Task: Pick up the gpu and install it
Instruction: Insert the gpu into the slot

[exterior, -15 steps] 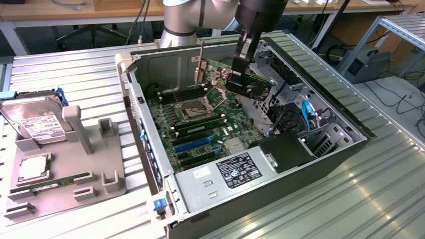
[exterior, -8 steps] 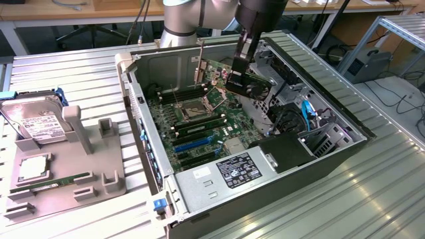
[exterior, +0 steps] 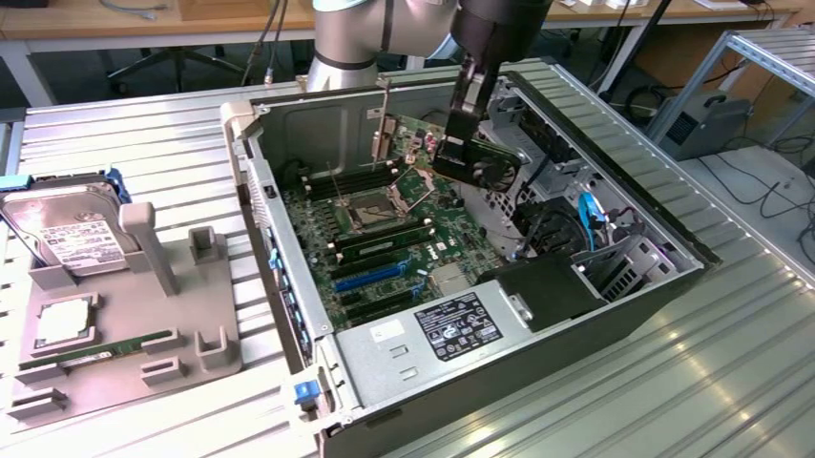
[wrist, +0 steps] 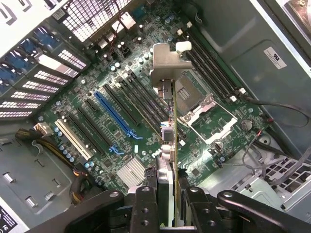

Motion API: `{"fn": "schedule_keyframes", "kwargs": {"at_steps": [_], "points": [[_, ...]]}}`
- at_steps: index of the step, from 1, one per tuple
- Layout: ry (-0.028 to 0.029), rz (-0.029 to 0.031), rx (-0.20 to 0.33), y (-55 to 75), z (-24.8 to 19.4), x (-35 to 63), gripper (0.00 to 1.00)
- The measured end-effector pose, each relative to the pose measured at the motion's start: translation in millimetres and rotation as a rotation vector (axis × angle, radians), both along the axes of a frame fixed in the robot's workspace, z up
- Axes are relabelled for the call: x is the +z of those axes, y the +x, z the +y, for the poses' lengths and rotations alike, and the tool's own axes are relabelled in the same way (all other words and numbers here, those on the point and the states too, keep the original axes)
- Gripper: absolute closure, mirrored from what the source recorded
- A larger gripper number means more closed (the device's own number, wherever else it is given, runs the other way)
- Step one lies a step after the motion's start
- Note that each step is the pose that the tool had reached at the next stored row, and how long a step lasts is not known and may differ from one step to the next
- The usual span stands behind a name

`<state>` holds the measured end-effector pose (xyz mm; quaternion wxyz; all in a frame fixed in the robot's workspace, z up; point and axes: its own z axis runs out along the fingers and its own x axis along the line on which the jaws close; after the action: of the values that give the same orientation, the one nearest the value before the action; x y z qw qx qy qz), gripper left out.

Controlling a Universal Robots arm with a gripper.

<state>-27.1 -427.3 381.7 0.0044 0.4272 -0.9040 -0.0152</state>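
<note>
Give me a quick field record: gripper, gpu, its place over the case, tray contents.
gripper: shut on the gpu
gpu: in the air, edge toward the motherboard, silver bracket at far end
slot: not seated in any
tray: hard drive and RAM stick, exterior view's left

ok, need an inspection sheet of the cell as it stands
Surface: slatted metal table; an open computer case lies on it.
Job's things: gpu held over the motherboard inside the case, not seated in a slot.
Clutter: grey fixture tray at the exterior view's left, carrying a hard drive, a RAM stick and a square silver chip.
Grippers: tool shut on the gpu.
Cables: blue cable inside the case; black cables on the floor at the exterior view's right.
Surroundings: wooden benches behind; aluminium frame at the exterior view's right.
</note>
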Motion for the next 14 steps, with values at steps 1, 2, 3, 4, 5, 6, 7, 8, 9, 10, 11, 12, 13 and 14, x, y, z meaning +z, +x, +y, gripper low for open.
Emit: {"fn": "schedule_keyframes", "kwargs": {"at_steps": [1,2,3,4,5,6,7,8,9,10,11,12,13,14], "points": [[0.0,0.0,0.004,0.0,0.0,0.0,0.73],[-0.0001,0.0,0.008,0.0,0.0,0.0,0.73],[0.0,0.0,0.015,0.0,0.0,0.0,0.73],[0.0,0.0,0.02,0.0,0.0,0.0,0.73],[0.0,0.0,0.024,0.0,0.0,0.0,0.73],[0.0,0.0,0.026,0.0,0.0,0.0,0.73],[0.0,0.0,0.029,0.0,0.0,0.0,0.73],[0.0,0.0,0.031,0.0,0.0,0.0,0.73],[0.0,0.0,0.033,-0.1,0.0,0.0,0.73],[0.0,0.0,0.035,-0.1,0.0,0.0,0.73],[0.0,0.0,0.038,-0.1,0.0,0.0,0.73],[-0.0001,0.0,0.039,0.0,0.0,0.0,0.73],[0.0,0.0,0.041,0.0,0.0,0.0,0.73],[0.0,0.0,0.043,0.0,0.0,0.0,0.73]]}}
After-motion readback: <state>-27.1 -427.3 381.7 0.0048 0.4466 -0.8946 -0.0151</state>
